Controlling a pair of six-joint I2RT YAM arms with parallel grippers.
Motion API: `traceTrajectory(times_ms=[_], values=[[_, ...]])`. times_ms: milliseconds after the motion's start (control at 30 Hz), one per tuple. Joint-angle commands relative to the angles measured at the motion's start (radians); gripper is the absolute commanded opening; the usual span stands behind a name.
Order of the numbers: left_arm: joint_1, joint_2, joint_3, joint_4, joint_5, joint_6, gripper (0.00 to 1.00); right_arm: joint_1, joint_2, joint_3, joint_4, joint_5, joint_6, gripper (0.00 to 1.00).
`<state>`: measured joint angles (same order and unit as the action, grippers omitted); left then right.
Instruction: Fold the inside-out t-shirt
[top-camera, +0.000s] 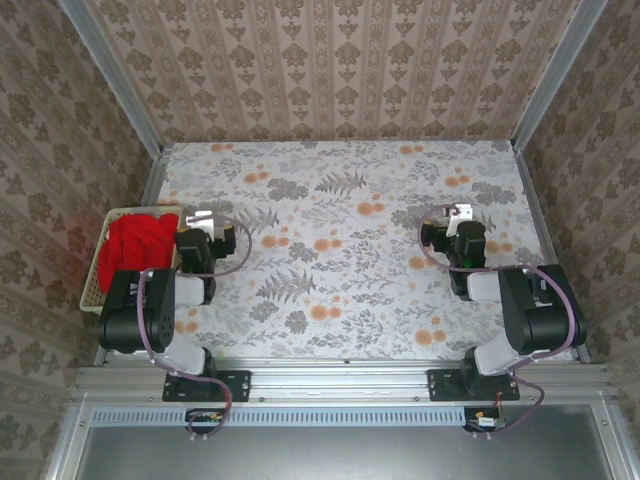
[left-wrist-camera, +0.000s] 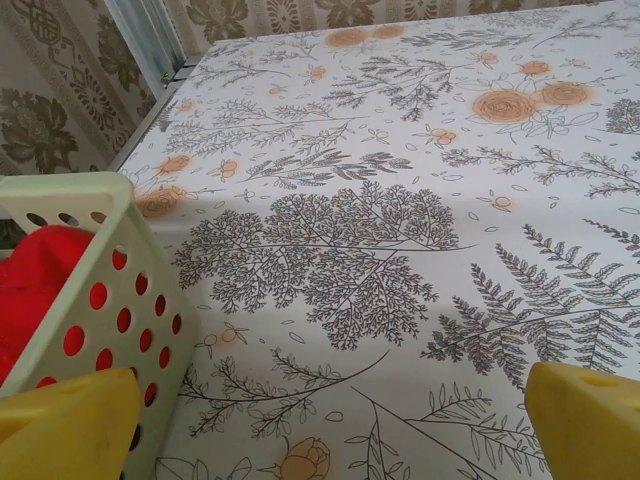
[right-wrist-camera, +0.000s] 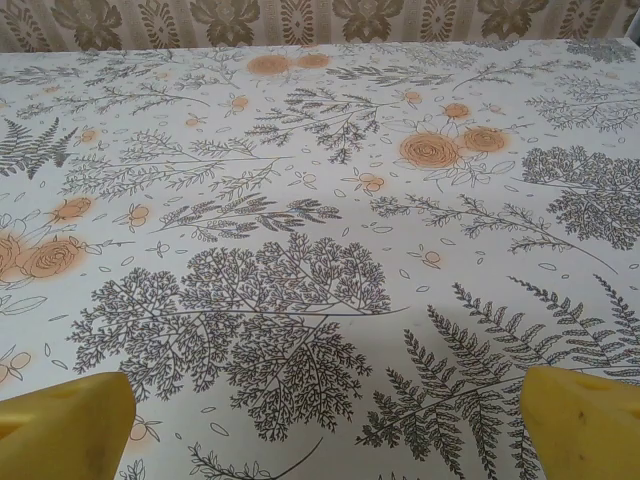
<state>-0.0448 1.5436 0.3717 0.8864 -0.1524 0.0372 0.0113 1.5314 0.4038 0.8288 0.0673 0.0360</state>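
T-shirt (top-camera: 135, 245) is lying bunched in the basket (left-wrist-camera: 70, 190) while the left gripper (left-wrist-camera: 325, 430) and right gripper (right-wrist-camera: 325, 425) are hovering wide apart, empty.

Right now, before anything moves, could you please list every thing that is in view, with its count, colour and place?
t-shirt: one, bright red, bunched inside the basket.
basket: one, pale yellow-green, at the table's left edge.
table: one, white with grey ferns and orange flowers.
left gripper: one, yellow-tipped, open, beside the basket.
right gripper: one, yellow-tipped, open, over the table's right side.
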Motion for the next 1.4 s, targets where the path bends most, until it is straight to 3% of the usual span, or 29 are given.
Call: traceTrajectory(times_ms=[0, 1000, 1200, 1367], values=[[0.006, -0.001, 0.019, 0.008, 0.015, 0.0, 1.0, 0.004, -0.002, 0.0, 0.033, 0.01, 0.004, 1.0], [0.005, -0.045, 0.003, 0.003, 0.021, 0.005, 1.0, 0.004, -0.002, 0.0, 0.033, 0.01, 0.004, 1.0], [-0.092, -0.261, 0.008, -0.173, -0.049, 0.087, 1.0, 0.004, -0.001, 0.002, 0.03, 0.01, 0.004, 1.0], [-0.175, -0.419, 0.126, -0.426, -0.024, 0.057, 1.0, 0.004, -0.001, 0.002, 0.031, 0.008, 0.005, 1.0]])
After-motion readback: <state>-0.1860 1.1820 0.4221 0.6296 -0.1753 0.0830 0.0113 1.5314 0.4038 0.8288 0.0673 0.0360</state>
